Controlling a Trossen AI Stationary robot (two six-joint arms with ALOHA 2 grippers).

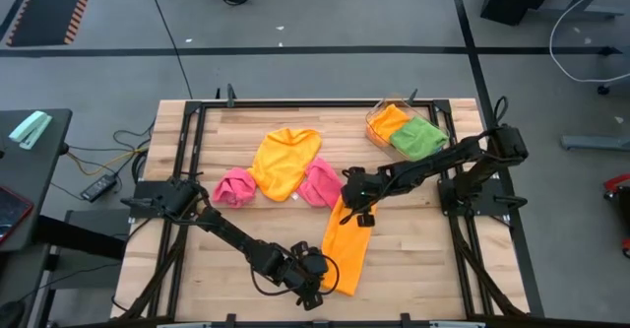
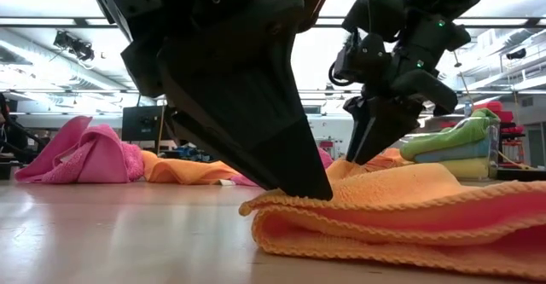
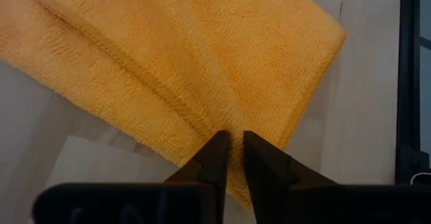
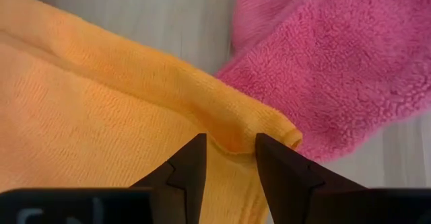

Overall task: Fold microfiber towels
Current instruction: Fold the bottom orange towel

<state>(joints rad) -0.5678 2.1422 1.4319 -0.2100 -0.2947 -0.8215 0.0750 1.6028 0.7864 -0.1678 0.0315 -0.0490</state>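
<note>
Orange towel (image 1: 346, 245), folded into a long strip, lay near the table's (image 1: 423, 259) front edge, its long axis running front to back. Left gripper (image 1: 317, 281) pinched its front end; right gripper (image 1: 360, 210) was closing on its rear end beside a pink towel (image 1: 319, 182).

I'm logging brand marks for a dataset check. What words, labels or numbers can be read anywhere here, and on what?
None can be read. The orange towel, the pink towels, the tray and both arms show no lettering; the screens in the room behind the table are too blurred to read.
</note>
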